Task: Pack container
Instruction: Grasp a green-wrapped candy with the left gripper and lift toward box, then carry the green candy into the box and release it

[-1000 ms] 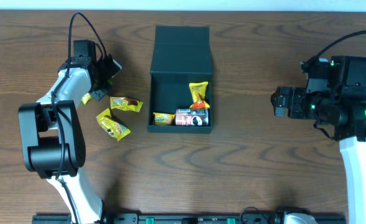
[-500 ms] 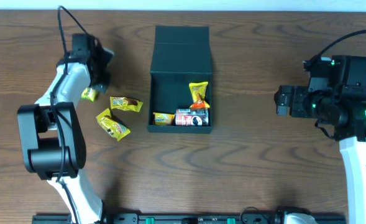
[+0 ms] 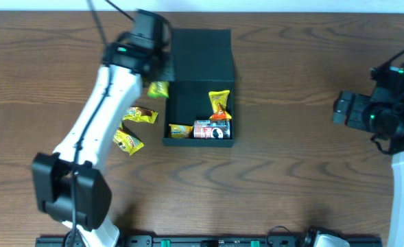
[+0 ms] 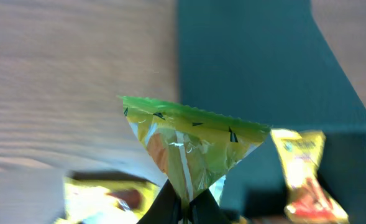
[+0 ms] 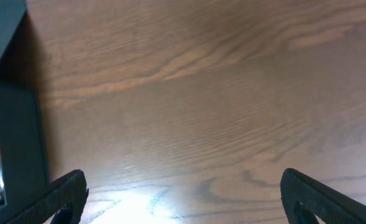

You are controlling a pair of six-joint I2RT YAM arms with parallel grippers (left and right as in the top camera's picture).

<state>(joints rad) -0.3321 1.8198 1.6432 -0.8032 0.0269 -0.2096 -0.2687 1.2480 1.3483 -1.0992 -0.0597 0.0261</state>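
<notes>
Container (image 3: 188, 103) sits open mid-desk (image 3: 291, 171), left fingers (image 4: 163, 210) right at its left wall, pinched tight on a green-yellow snack packet (image 3: 158, 88); right fingers (image 5: 61, 196) spread wide, well off to its right.

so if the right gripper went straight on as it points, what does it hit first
Most likely bare table: the right gripper faces open wood, with the container off at the left edge of its view.

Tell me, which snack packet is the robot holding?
The green-edged packet pinched in the left gripper, by the box; the others lie loose.
</notes>
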